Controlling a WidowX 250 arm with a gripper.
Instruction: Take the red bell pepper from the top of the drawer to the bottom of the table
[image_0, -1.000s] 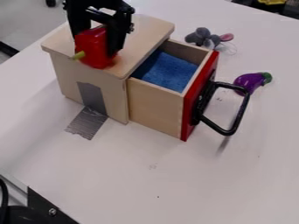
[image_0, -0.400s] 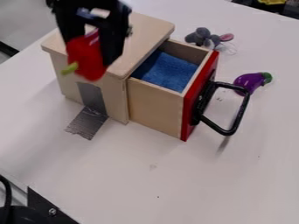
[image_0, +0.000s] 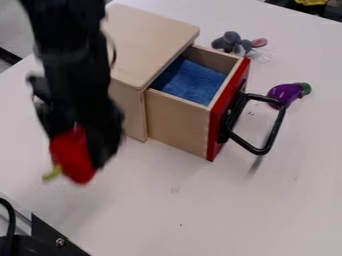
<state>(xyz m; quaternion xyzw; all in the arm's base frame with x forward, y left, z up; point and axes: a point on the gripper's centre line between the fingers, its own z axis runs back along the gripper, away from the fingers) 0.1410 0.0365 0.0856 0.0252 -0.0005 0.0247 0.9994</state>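
At the near left corner sits a flat black bracket (image_0: 53, 237) with a round screw head. Beyond it, the smooth, rounded red bell pepper (image_0: 72, 157), its stubby yellow-green stem angled down and outward, is gripped between the fingers of the black gripper (image_0: 76, 149), over the white table (image_0: 200, 215); whether it touches the tabletop cannot be told. Behind stands the pale wooden box (image_0: 150, 30), its red-fronted drawer (image_0: 177, 120) pulled open, with a bent black handle (image_0: 267, 142) and blue, rough-textured lining (image_0: 190, 82). Farther off lie a glossy, curved purple eggplant (image_0: 286, 93) and a soft grey plush mouse (image_0: 234, 42).
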